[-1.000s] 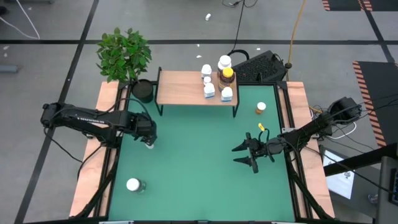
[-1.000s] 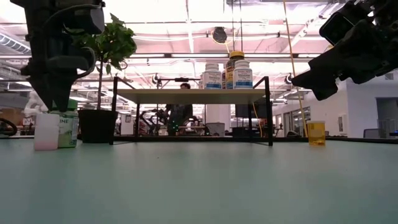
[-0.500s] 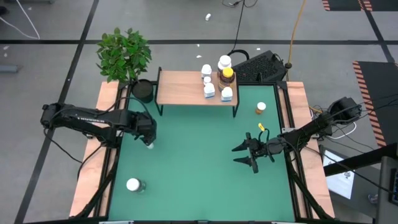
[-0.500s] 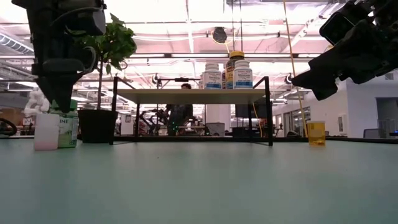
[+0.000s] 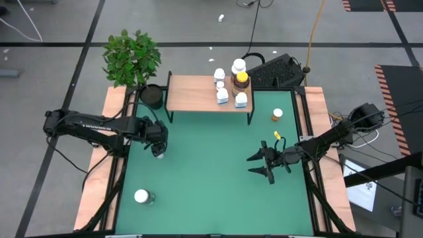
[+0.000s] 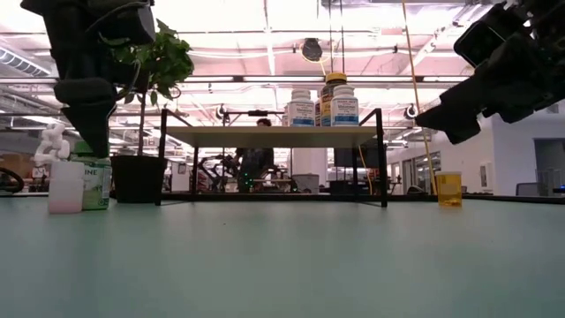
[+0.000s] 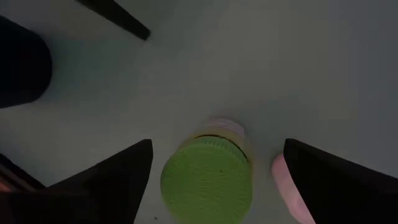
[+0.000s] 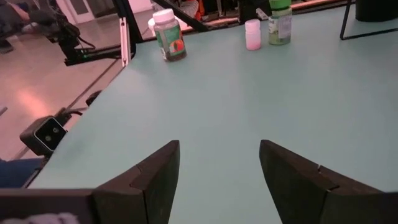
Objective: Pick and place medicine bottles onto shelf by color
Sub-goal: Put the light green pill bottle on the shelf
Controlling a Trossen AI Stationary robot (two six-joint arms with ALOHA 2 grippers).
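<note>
**Q:** Since the last entry, what changed?

**A:** Since a second ago my left gripper point(image 5: 158, 147) has spread its fingers wider and shifted a little sideways above the green-capped bottle point(image 7: 208, 180). In the low view that bottle point(image 6: 95, 179) stands upright on the table point(image 5: 211, 178) below the fingers, nothing clamped on it. My right gripper point(image 5: 264, 164) has not shifted.

**Q:** State of the left tool now?

**A:** Fingers fully spread, one to each side of the green cap in the left wrist view, neither touching it. It holds nothing.

**Q:** What sits next to that bottle?

**A:** A small white vial point(image 6: 66, 185) stands just beside it, upright. Its side shows as a pale pink elongated shape in the wrist view, close to one finger.

**Q:** And the right tool?

**A:** It hovers over the right half of the table with its fingers parted and nothing between them.

**Q:** Where are the remaining bottles?

**A:** Six stand clustered at the right end of the shelf point(image 5: 192, 92): white ones and the amber bottle with yellow cap point(image 5: 241, 80). An orange bottle point(image 5: 277, 114) with a white cap stands alone on the table near the shelf's right legs. A white-capped bottle point(image 5: 141, 196) sits near the front left corner.

**Q:** Anything else nearby?

**A:** A potted plant point(image 5: 132, 58) stands just off the shelf's left end.
</note>
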